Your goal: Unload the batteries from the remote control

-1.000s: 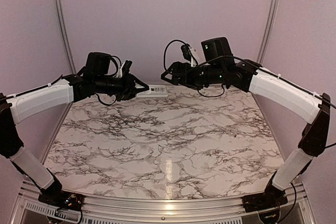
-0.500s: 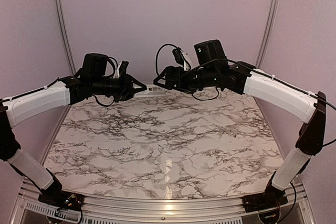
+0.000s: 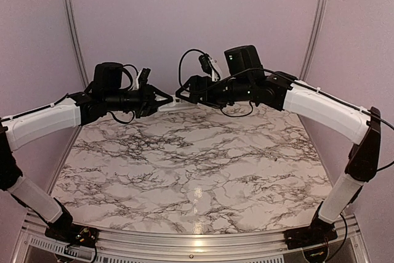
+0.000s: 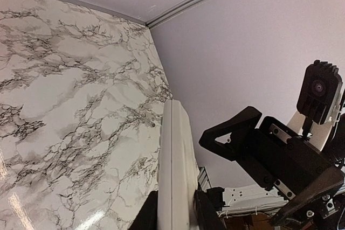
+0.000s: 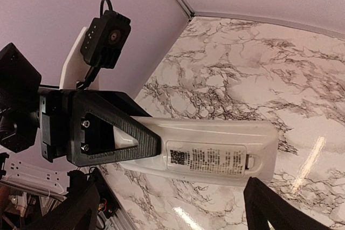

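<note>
The remote control (image 5: pixel 215 153) is a slim white bar held in the air over the far middle of the table. Its printed back cover faces the right wrist camera and sits closed. In the left wrist view the remote (image 4: pixel 175 171) is edge-on. My left gripper (image 4: pixel 175 211) is shut on one end of it. In the top view the remote (image 3: pixel 174 105) is mostly hidden between the two grippers. My right gripper (image 5: pixel 172 216) is open, its fingers (image 5: pixel 277 208) wide apart in front of the remote's back cover, not touching it. The batteries are hidden inside.
The marble table (image 3: pixel 197 164) lies below both arms. The purple rear wall (image 3: pixel 197 23) stands close behind the grippers, with aluminium posts (image 3: pixel 71 23) at its corners. The right gripper's finger (image 4: pixel 232 133) shows beside the remote in the left wrist view.
My right arm has moved left, up to the remote's free end. My left gripper has shifted slightly left and up with the remote still in it.
</note>
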{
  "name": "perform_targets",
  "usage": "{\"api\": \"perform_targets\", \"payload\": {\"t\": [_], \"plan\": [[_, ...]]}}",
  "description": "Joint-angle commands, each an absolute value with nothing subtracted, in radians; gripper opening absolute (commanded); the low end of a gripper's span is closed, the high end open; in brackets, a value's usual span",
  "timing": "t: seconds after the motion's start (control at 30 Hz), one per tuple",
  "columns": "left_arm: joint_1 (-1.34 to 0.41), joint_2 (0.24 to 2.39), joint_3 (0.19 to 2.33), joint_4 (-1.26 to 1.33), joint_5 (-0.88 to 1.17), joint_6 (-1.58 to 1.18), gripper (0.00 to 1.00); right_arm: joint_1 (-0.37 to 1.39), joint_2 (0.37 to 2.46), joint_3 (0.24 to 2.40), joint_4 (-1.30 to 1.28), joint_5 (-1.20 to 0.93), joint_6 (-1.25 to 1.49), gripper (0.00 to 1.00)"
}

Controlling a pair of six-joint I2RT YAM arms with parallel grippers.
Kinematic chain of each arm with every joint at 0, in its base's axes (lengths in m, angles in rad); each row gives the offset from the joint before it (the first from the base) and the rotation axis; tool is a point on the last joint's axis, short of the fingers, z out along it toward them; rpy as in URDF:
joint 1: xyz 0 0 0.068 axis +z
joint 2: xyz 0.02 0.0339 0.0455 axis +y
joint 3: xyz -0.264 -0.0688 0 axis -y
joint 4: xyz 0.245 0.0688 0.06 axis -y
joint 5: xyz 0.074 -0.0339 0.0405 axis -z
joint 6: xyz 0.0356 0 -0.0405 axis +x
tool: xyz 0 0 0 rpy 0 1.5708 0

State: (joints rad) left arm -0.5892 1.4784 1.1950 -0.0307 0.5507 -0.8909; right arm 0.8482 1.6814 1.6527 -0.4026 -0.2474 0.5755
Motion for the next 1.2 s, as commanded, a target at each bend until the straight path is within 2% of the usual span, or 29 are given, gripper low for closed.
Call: {"api": "perform_targets", "payload": {"t": [0.0,1.17], "plan": [[-0.591,1.472,1.186,0.058,0.594,-0.904,0.0,0.854,1.7,1.706,-0.387,-0.22,0.585,0.92],[-0.594,1.482,1.216,0.078,0.656,-0.871,0.0,0.856,1.764,1.787,-0.492,-0.146,0.542,0.9]]}}
